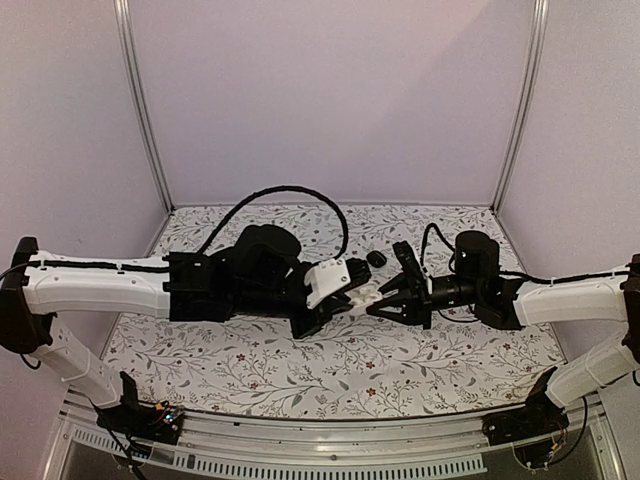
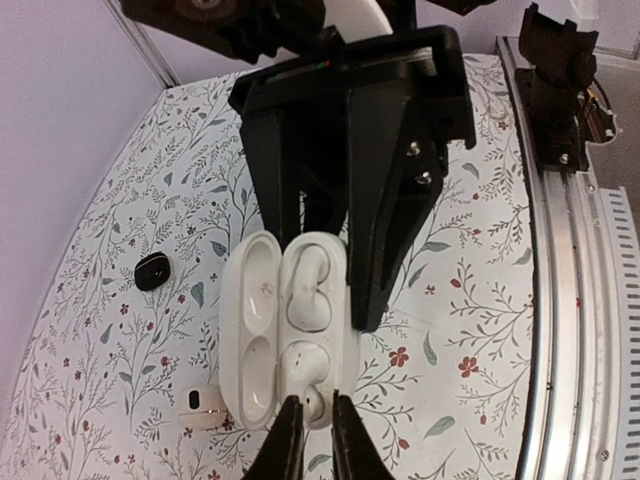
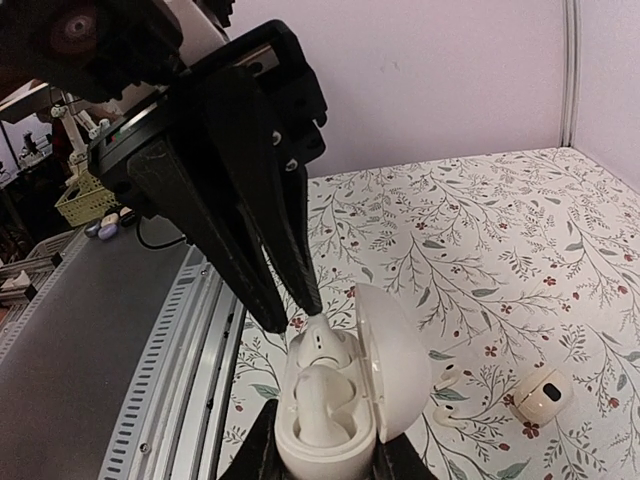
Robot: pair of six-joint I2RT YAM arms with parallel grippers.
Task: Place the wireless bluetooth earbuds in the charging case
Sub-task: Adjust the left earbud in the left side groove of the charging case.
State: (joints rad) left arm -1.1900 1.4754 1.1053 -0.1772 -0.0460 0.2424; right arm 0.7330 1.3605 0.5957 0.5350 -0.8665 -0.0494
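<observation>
Holding the case: the right gripper [image 3: 325, 455] squeezes the open white charging case [image 3: 330, 430] from both sides.
By the bud: the left gripper [image 2: 315, 408] has its tips apart, just off a white earbud [image 3: 318, 338].
Where the bud is: right at the case's far slot, touching it.
Lid [image 3: 395, 360]: open, standing up on one side.
On the flowery table [image 2: 470, 330]: a small black case [image 2: 152, 270] and a cream case [image 2: 200, 405], both lying apart from the grippers.
</observation>
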